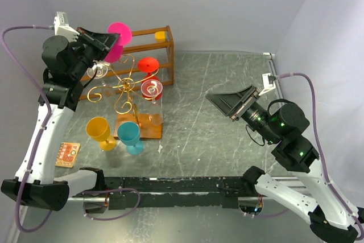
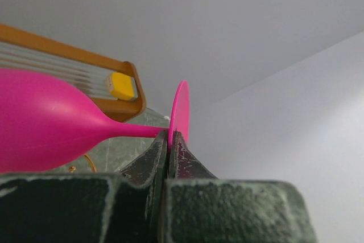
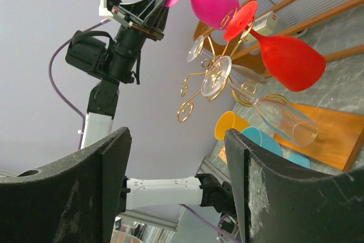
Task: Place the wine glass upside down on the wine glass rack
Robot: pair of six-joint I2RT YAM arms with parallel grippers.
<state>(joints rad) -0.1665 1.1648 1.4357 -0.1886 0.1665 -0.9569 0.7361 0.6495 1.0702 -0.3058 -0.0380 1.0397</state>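
Right now the left jaws pinch the thin flat foot of the pink glass (image 1: 115, 49), holding it tilted just above the rack (image 1: 122, 86) at its far-left side, while the right jaws gape wide and empty, well apart. The smart play, I'd say: tip the smooth, glossy bowl down and slide the slim stem into a free gold wire scroll. Go gently, because the red glass (image 3: 290, 61) and clear glass (image 3: 284, 120) hang close.

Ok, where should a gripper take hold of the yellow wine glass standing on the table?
Probably by the stem just under the bowl of the yellow wine glass, jaws level, coming in from the robot's left. It stands upright, and the teal wine glass and the wooden base of the wine glass rack crowd its right side.
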